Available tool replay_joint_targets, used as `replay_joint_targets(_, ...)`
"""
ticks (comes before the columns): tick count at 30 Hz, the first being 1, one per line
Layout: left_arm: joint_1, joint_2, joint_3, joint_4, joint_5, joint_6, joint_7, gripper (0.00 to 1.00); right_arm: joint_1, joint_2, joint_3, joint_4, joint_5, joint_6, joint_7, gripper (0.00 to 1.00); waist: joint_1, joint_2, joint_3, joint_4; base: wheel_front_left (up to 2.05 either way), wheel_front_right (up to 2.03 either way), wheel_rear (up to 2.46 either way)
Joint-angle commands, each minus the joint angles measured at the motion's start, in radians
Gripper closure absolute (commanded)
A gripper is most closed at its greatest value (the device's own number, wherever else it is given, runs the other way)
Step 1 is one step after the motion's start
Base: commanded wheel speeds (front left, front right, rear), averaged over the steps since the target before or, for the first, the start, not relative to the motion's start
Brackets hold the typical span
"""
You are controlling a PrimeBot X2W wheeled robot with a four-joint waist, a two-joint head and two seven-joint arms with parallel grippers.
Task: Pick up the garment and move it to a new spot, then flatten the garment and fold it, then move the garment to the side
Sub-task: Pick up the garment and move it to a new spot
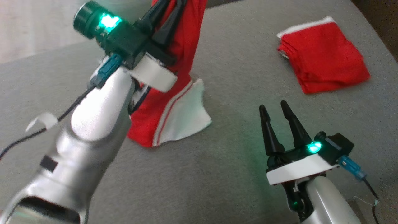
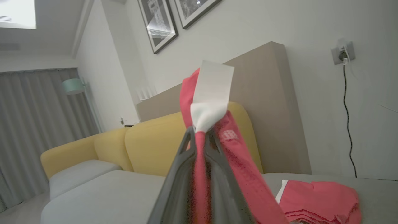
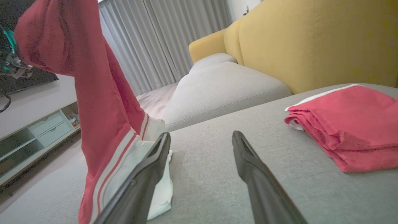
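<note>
The red fabric garment (image 1: 182, 49), trimmed with white stripes and a white panel at its lower end, hangs as a long, narrow drape. Its top is lifted high and its bottom edge rests crumpled on the grey upholstered seat (image 1: 217, 174), towards the left middle of that surface. In the left wrist view the cloth (image 2: 239, 155) is bunched into a thin strip between the dark fingers (image 2: 174, 174). A white patch and a stiff white label (image 2: 214, 81) stick up past the fingertips.

The left hand (image 1: 168, 11) is raised above the seat and clenched on the garment's upper end. Its silver forearm (image 1: 93, 124) slopes up from the lower left of the head view.

The right hand (image 1: 273, 105) sits low at the lower right, its fingers spread apart and grasping nothing. It hovers just over the seat, tips pointing away from the robot. In its own wrist view the right hand (image 3: 201, 135) has the garment's striped lower end (image 3: 102, 124) just beside one finger.

A folded red cloth pile with a white edge (image 1: 323, 56) lies flat at the far right of the seat, well apart from the hanging garment.
</note>
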Motion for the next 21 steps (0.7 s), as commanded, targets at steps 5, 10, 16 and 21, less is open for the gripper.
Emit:
replay_joint_targets(5,-0.171,0.014,-0.005,0.159,0.0,-0.005,-0.034,0.0,-0.045,-0.003,0.05,-0.043,0.02,-0.001,-0.011,0.0,-0.0001,0.0,0.087,-0.124,0.0,0.0,0.0)
replay_joint_targets(10,-0.236,0.003,-0.028,0.348,-0.008,-0.006,-0.053,0.0,-0.046,-0.003,0.066,-0.05,0.026,-0.001,-0.011,0.0,-0.0001,0.0,0.1,-0.141,0.0,0.0,0.0)
replay_joint_targets(16,-0.241,-0.014,-0.029,0.425,-0.022,-0.006,-0.076,0.0,-0.042,-0.003,0.058,-0.048,0.017,-0.001,-0.011,0.0,-0.0001,0.0,0.095,-0.093,0.0,0.0,0.0)
replay_joint_targets(21,-0.197,-0.019,-0.019,0.378,-0.039,-0.006,-0.079,0.0,-0.041,-0.003,0.032,-0.041,-0.004,-0.001,-0.011,0.0,-0.0001,0.0,0.072,-0.018,0.0,0.0,0.0)
